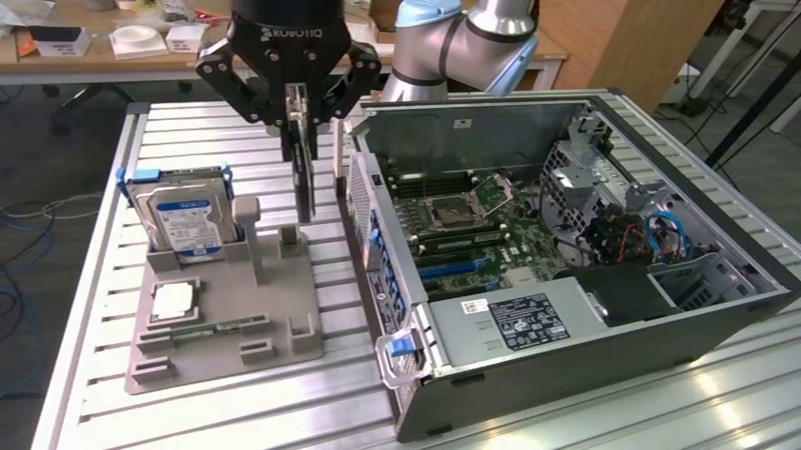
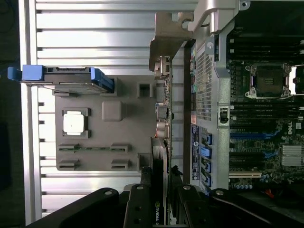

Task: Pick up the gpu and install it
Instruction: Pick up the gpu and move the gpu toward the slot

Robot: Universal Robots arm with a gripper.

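Silver slatted table (image 1: 250, 412) — wooden bench (image 1: 126, 61) behind — gripper (image 1: 300, 122) clamps gpu (image 1: 303, 183).

Robotics lab — slotted aluminium table (image 1: 250, 412), open PC case (image 1: 601, 370), robot arm (image 1: 482, 33), cluttered workbench (image 1: 126, 56) behind, cables (image 1: 25, 214) on floor.

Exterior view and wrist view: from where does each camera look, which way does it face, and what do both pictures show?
Exterior view: off the arm, high beside the table, looking down on the tray, hard drive and open case; the arm and the gripper, shut on the gpu, show.
Wrist view: on the wrist, looking down past the fingers and along the gpu's edge onto tray and case.
Shared: gripper, gpu, tray, hard drive, case.
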